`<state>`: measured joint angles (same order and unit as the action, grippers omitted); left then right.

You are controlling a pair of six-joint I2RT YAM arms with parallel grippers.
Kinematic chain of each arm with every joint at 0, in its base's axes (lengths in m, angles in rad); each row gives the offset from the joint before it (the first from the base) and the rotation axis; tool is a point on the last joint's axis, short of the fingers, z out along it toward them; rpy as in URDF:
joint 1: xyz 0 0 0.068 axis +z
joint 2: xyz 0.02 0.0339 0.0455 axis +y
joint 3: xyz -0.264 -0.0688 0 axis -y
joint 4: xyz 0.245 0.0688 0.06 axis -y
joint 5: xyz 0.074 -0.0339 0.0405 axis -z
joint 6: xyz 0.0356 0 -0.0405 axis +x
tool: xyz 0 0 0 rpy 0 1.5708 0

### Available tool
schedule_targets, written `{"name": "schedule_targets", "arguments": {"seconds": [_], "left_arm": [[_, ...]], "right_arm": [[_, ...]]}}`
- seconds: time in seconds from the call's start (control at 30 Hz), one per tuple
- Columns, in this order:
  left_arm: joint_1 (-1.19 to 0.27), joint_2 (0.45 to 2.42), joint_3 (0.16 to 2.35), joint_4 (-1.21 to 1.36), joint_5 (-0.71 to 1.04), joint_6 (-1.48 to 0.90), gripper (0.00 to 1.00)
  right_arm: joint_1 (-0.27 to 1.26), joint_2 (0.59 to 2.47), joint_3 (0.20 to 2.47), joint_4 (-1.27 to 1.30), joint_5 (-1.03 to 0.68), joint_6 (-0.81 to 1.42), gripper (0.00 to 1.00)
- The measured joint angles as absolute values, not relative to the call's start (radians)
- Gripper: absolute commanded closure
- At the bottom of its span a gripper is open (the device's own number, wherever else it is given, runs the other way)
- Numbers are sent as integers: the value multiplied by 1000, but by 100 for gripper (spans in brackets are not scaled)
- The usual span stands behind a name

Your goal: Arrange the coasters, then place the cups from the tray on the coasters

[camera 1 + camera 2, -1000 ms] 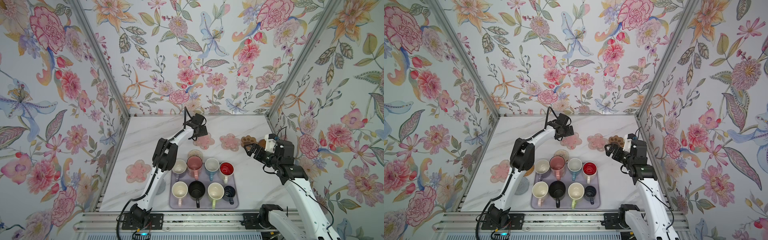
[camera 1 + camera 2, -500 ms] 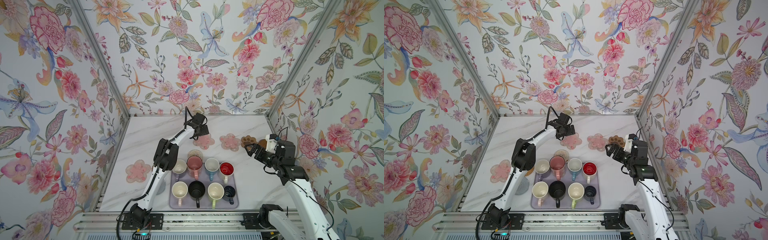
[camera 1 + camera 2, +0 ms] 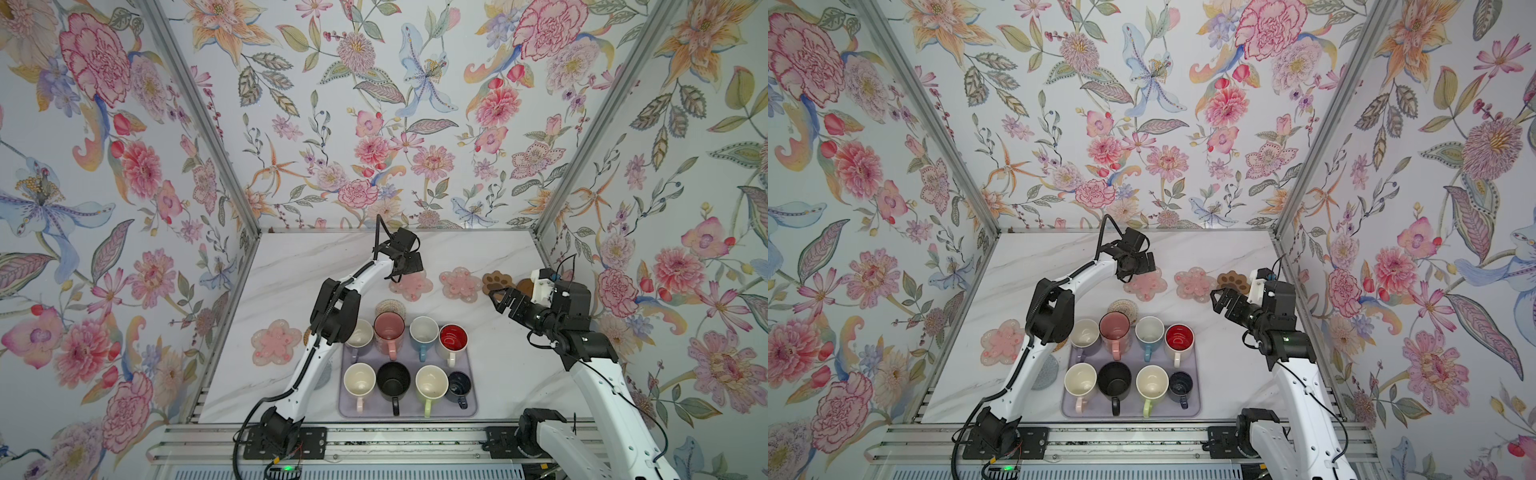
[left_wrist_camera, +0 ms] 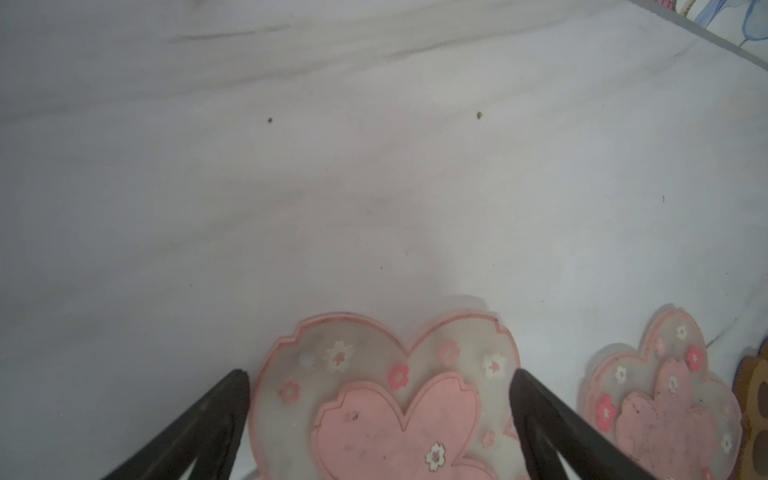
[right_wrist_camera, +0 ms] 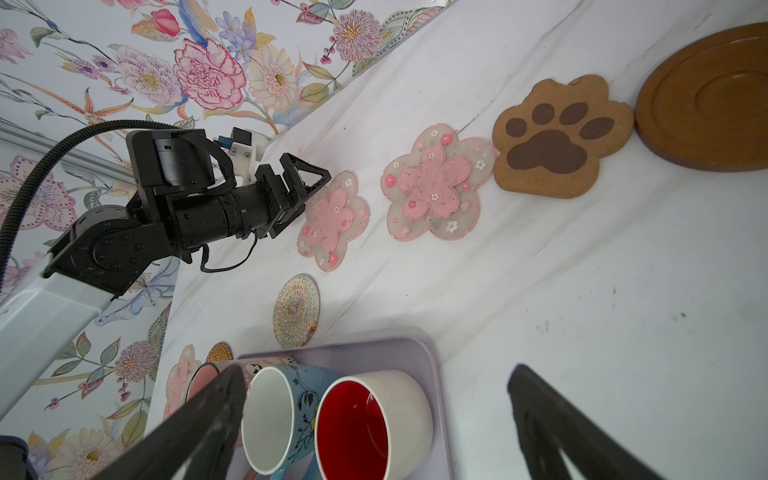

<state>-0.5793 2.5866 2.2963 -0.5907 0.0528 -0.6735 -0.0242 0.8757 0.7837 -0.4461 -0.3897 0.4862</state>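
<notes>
You're only partway: four coasters [image 3: 461,284] lined up at the back of the bench [image 3: 291,266], the rest loose around the tray [image 3: 467,411], all eight cups [image 3: 390,328] sitting in it, left pincer [image 4: 378,376] and right pincer [image 5: 376,370] both wide open, empty.

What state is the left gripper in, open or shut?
Open. The left gripper has its fingers wide apart in its wrist view, a pink flower coaster flat between them.

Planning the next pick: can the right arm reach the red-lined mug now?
Probably yes: the right gripper is open and empty, with only bare table between it and the red-lined mug.
</notes>
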Motion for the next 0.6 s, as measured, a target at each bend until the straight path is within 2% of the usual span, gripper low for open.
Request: {"name": "schedule_targets", "arguments": {"seconds": [0.6], "left_arm": [[-602, 2580, 2267, -526, 73, -673, 1]], "right_arm": [[-28, 869, 784, -447, -394, 487, 1]]}}
